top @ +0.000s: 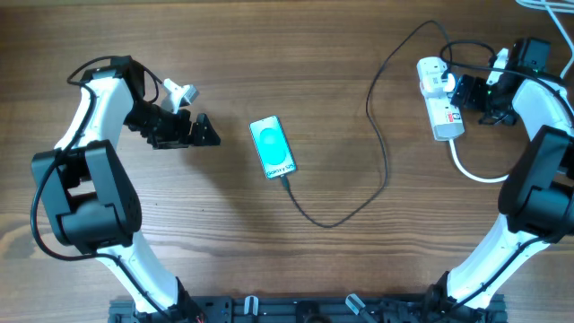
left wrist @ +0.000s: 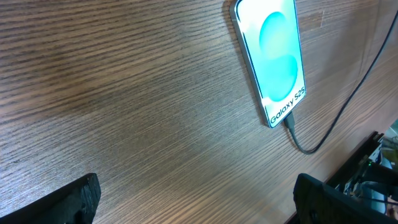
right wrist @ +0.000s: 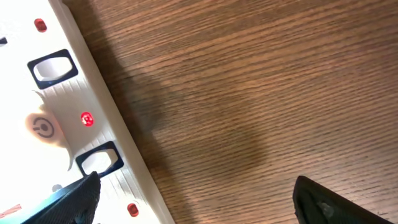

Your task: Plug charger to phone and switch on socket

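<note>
Tabletop (top: 224, 269): wood grain.

Left arm (top: 81, 193) at 9 o'clock, elbow folded, wrist tilted steeply down, aimed toward the phone.

Right arm (top: 543, 188) at 3 o'clock, wrist turned toward 9 o'clock, just beside the socket.

Socket (top: 441, 108) at 2 o'clock. Rigid plastic, probably light, so likely to skid under a sideways shove; press the switch straight down. Red lamp (right wrist: 87, 118) glows.

Charger (top: 384, 161): limp black cable looping from 2 o'clock to centre. Best taken at the stiff plug tip, which looks seated in the phone's end.

Phone (top: 272, 148) at centre, screen lit. Slick glass; pinch the long edges.

Left fingers (left wrist: 71, 199) spread wide, empty, near the phone.

Right fingers (right wrist: 336, 202) spread wide, empty; contact with the socket unclear.
</note>
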Controlling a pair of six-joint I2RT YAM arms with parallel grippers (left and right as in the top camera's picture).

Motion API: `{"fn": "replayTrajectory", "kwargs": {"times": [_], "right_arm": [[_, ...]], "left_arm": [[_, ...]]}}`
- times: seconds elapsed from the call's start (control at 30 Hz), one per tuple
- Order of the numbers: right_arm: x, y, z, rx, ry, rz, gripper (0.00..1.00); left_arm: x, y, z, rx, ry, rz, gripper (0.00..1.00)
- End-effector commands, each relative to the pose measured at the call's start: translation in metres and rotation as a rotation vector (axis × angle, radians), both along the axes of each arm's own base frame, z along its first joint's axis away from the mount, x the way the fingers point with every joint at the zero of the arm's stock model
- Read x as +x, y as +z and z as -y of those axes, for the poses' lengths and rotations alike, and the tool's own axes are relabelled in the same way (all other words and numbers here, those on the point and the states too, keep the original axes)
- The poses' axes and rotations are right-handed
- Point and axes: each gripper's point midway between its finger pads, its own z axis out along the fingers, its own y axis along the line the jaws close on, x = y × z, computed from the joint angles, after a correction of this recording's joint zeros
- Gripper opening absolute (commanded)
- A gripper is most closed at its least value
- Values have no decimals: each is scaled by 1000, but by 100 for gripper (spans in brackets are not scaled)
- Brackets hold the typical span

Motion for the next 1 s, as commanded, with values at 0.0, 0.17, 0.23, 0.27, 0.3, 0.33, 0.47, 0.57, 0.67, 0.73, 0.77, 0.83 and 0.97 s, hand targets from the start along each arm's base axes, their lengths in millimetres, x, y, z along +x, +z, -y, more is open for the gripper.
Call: {"fn": "replayTrajectory", "kwargs": {"times": [0.0,0.17,0.23,0.27,0.3,0.33,0.47,0.57,0.67,0.73,0.77,0.83,0.97], "right_arm": [[0,-8,-6,31,-2,-7,100],[4,-7,-4,26,-3,12,100],[5,-6,-5,24,1,16,100],[6,-6,-6,24,2,18,100],[6,-6,-7,24,4,18,100],[6,-6,-8,24,6,17,100],[7,-11,-8,25,8,11,100],[4,-27,-10,36,9,-19,100],[1,-37,-11,45,3,-41,100],[1,-41,-11,47,2,-48,100],[0,-42,-11,48,2,-50,100],[0,-43,-12,49,2,-54,100],[-2,-44,-12,47,9,-61,100]], "left_arm": [[-1,-4,-2,-3,0,-7,100],[-1,-4,-2,-3,0,-7,100],[-1,-4,-2,-3,0,-7,100],[-1,-4,-2,-3,0,-7,100],[-1,-4,-2,-4,1,-7,100],[-1,-4,-2,-4,1,-7,100],[-1,-4,-2,-4,1,-7,100],[-1,-4,-2,-3,0,-7,100],[-1,-4,-2,-4,1,-7,100],[-1,-4,-2,-4,1,-7,100],[-1,-4,-2,-4,1,-7,100],[0,-4,-2,-3,0,-4,100],[0,-4,-3,-2,1,0,100]]}}
